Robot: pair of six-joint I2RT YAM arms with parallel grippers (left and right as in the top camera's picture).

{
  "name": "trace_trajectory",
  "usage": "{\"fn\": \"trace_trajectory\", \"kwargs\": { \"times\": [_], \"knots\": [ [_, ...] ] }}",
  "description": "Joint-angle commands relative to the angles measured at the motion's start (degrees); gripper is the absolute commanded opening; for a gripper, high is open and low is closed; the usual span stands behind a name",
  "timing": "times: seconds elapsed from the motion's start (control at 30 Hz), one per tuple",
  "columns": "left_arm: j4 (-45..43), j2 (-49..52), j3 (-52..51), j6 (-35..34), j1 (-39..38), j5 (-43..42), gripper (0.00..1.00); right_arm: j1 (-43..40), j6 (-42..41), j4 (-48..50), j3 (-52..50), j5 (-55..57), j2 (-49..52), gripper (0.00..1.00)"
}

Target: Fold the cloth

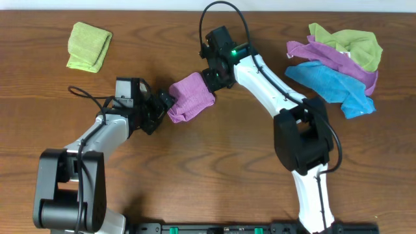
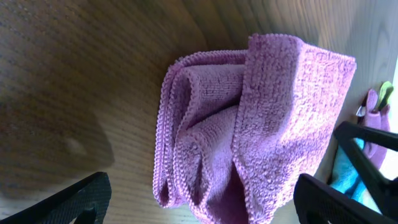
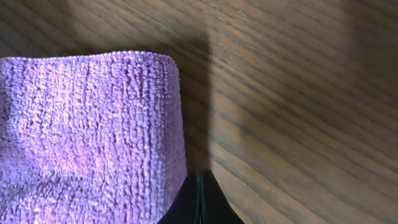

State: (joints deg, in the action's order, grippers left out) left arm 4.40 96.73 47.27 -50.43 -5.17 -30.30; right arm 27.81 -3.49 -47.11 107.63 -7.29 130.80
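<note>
The left gripper [image 1: 165, 104] is spread wide around the near end of the folded purple cloth [image 1: 190, 97], mid-table [image 1: 214, 169]. At the cloth's far corner, the right gripper [image 1: 213, 79] is closed, its 2 fingertips seemingly beside the hem. Beyond lies 1 folded green cloth [image 1: 88, 46].

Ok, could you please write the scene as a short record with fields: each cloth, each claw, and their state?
purple cloth: folded, at table centre, between the two claws
left claw: open, facing the cloth's layered end
right claw: fingers together, at the cloth's opposite edge; whether it pinches fabric is unclear
green cloth: folded, alone at far left
cloth pile: green, purple and blue, unfolded, at far right
table: brown wood
</note>
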Motion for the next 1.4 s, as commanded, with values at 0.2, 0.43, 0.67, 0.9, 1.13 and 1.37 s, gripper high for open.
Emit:
{"fn": "trace_trajectory", "kwargs": {
  "times": [0.2, 0.43, 0.67, 0.9, 1.13, 1.37],
  "knots": [
    [-1.6, 2.4, 0.0, -3.0, -0.1, -1.2, 0.95, 0.9, -0.7, 0.5, 0.3, -5.5, 2.4, 0.01],
    [-2.1, 2.4, 0.0, -3.8, -0.1, -0.6, 0.95, 3.6, -0.7, 1.2, 0.3, -6.5, 2.4, 0.01],
    [-2.4, 3.3, 0.0, -4.3, -0.3, 1.0, 0.95, 3.2, -0.7, 1.1, 0.3, -6.1, 2.4, 0.01],
    [-8.0, 9.2, 0.0, -8.4, -1.7, -1.4, 0.95, 2.9, -0.7, 1.0, 0.3, -6.1, 2.4, 0.01],
    [-8.9, 14.4, 0.0, -11.6, -1.7, -5.9, 0.41, 2.6, -0.7, 0.2, 0.3, -6.1, 2.4, 0.02],
    [-11.3, 14.8, 0.1, -11.9, -1.0, -7.5, 0.06, 1.6, -0.5, -0.3, 0.5, -6.1, 1.5, 0.01]
  ]
}}
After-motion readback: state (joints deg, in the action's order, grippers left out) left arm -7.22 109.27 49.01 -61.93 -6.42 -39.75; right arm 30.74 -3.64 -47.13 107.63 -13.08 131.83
